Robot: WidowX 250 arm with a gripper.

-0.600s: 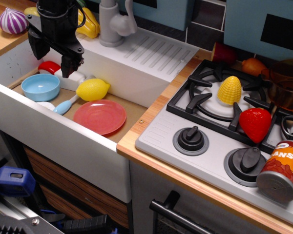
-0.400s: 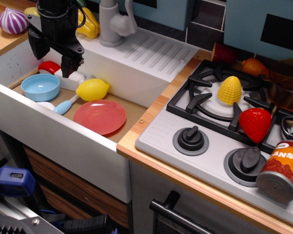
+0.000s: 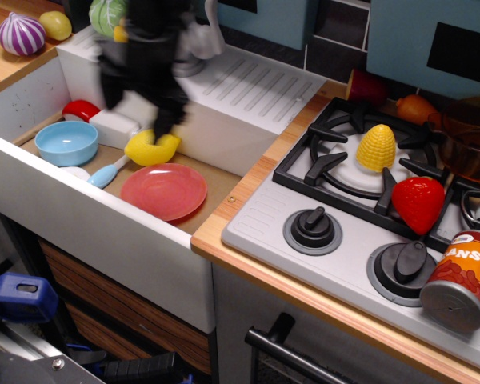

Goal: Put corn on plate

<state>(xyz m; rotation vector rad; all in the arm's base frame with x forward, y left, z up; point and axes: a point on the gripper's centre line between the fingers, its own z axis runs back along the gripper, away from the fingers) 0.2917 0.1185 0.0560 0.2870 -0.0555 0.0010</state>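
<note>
1. Read the orange tin can (image 3: 462, 278) at the right edge: the letters "ANS" show on its label.
2. Find the bumpy yellow plastic corn cob (image 3: 376, 148) upright on the black stove grate (image 3: 336, 120), well apart from the round salmon-red plastic plate (image 3: 164, 191) in the sink.
3. Note the black gripper (image 3: 162, 120) has shifted right since the earlier frame and now sits blurred over the smooth yellow lemon (image 3: 148, 150); you cannot tell its opening.
</note>
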